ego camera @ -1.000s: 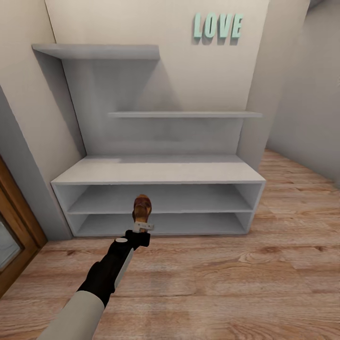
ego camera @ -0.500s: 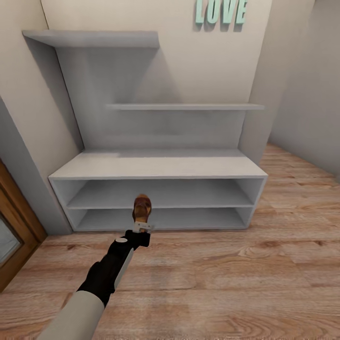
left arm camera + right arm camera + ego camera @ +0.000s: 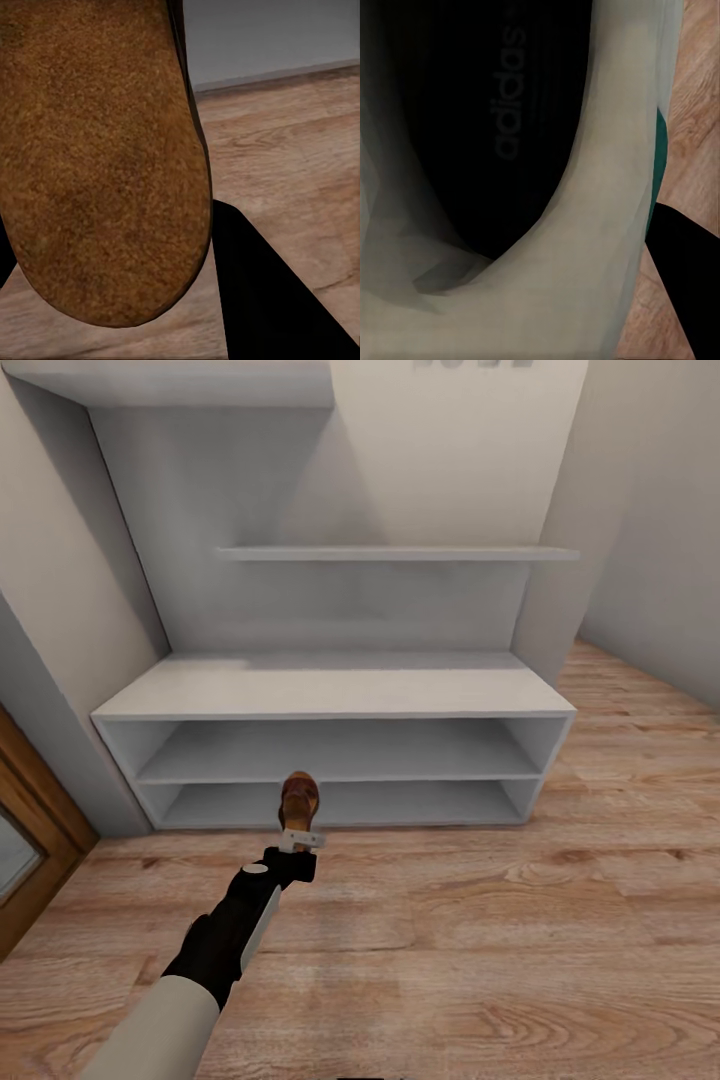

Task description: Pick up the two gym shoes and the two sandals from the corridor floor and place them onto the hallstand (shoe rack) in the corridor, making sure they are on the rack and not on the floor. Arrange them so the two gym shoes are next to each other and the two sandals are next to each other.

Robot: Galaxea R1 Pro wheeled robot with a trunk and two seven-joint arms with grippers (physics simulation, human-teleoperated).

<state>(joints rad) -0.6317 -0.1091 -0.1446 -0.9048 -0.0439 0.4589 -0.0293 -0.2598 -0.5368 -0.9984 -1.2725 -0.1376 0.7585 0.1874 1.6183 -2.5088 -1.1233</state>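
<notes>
The white hallstand (image 3: 330, 686) stands against the wall ahead, with two open tiers below and two staggered shelves above it. My left gripper (image 3: 299, 839) is held out in front of its lower tier, above the corridor floor (image 3: 500, 920), shut on a brown sandal (image 3: 300, 799) that stands up from the fingers. In the left wrist view the sandal's tan footbed (image 3: 97, 150) sits close to the lens, beside a dark finger (image 3: 277, 300). The right wrist view looks into a white gym shoe (image 3: 585, 225) with a green sole edge and a dark insole, held right at the gripper.
A brown wooden door frame (image 3: 30, 830) stands at the left, next to a grey wall corner. Pale walls close in on the hallstand at the right (image 3: 650, 540). Plank floor stretches to the right of the rack.
The camera has moved closer and lower toward the hallstand; the wall letters have slid out at the top. The left arm keeps the sandal in the same pose.
</notes>
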